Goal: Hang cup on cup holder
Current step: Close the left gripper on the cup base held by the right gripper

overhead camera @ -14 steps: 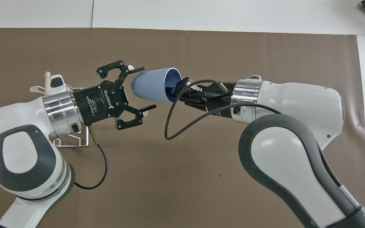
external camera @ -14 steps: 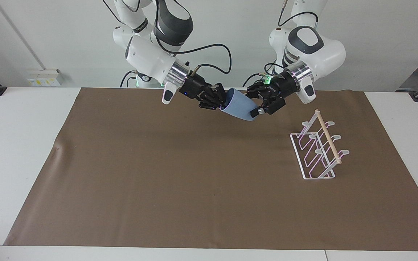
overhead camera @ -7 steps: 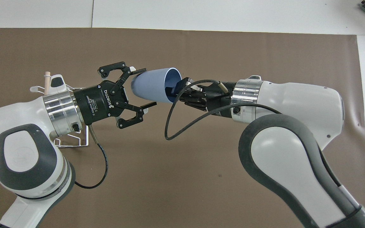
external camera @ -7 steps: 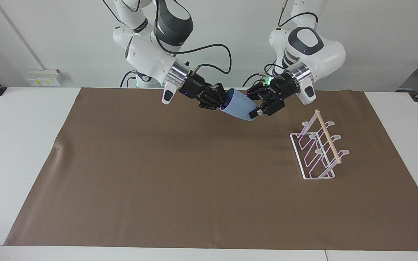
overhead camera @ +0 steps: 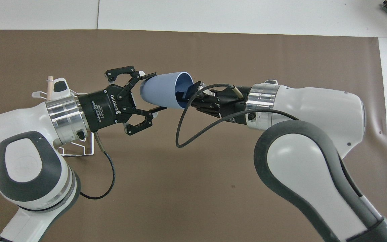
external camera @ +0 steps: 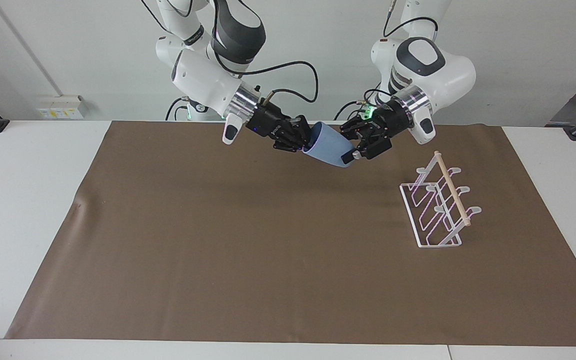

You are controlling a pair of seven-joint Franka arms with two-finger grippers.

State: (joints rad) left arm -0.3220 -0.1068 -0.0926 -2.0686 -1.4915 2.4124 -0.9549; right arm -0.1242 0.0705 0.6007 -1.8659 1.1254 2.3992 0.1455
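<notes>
The light-blue cup is held on its side in the air over the brown mat, toward the robots' end. My right gripper is shut on the cup's rim, with one finger inside the mouth, as the overhead view shows. My left gripper has its two fingers against the sides of the cup's base, one on each side, also in the overhead view. The cup points its mouth at the right arm. The white wire cup holder stands on the mat toward the left arm's end, with nothing on its prongs.
A brown mat covers most of the white table. In the overhead view the left arm covers most of the cup holder; only its dowel tip and some wire show.
My left gripper's fingers have closed inward from wide open onto the cup's base. The right gripper and the cup have barely moved.
</notes>
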